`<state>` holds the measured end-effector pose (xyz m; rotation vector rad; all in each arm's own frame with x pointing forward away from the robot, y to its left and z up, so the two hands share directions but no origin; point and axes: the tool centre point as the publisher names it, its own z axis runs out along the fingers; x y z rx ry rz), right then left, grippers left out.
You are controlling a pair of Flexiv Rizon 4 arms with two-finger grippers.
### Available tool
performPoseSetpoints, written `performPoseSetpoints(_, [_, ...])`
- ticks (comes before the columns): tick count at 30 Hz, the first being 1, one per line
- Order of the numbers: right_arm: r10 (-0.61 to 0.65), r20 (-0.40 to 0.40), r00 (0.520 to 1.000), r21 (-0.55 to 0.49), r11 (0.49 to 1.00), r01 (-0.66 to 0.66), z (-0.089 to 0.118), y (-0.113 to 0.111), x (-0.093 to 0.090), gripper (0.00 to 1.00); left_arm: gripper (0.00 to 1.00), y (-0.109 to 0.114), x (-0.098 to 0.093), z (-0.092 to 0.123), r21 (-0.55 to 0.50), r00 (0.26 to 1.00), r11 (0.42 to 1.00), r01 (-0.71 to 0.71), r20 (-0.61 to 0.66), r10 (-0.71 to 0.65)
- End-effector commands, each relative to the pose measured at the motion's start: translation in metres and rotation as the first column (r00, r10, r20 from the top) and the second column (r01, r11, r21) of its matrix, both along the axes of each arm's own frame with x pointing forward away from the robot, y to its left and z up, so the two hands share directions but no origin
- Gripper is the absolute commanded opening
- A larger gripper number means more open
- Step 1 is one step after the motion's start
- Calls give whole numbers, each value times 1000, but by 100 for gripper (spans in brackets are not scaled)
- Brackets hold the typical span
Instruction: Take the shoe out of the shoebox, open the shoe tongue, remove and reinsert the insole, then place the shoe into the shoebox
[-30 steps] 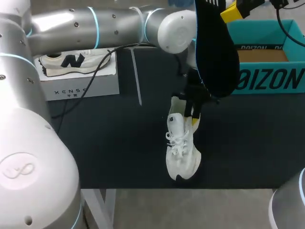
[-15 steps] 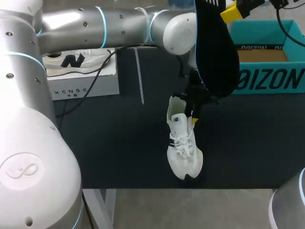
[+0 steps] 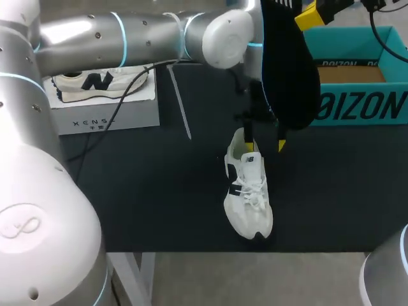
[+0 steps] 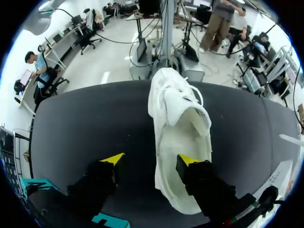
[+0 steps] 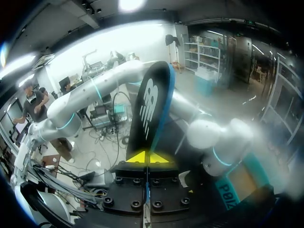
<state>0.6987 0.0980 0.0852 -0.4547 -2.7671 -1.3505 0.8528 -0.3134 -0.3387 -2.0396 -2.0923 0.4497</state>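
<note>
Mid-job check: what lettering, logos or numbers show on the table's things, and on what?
Teal cardboard shoebox: large black brand lettering on its front wall, start hidden.
Grey flat box: small dark lettering on its front.
Black insole: white brand logo.
White sneaker: dark side logo.
No numbers legible.

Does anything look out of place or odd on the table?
Nothing spilled or damaged. The shoe lies with its toe near the front edge of the table, and its insole is out, held up in the air by the right pincer. The left pincer hangs open over the heel.
</note>
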Motion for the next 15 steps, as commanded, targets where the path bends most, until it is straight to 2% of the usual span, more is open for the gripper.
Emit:
performPoseSetpoints(1, [2,-3,1000,-4,1000,-2,1,1,2,0,100,19,10,27,-349,980,922,-167,43,193])
performPoseSetpoints(5, [2,-3,1000,-4,1000,-2,1,1,2,0,100,30,25,48,-565,946,781,-267,2,324])
performPoseSetpoints(10, [2,-3,1000,-4,1000,-2,1,1,2,0,100,47,33,68,-741,908,571,-353,-125,400])
performPoseSetpoints(15, [2,-3,1000,-4,1000,-2,1,1,2,0,100,63,34,88,-860,859,290,-419,-272,434])
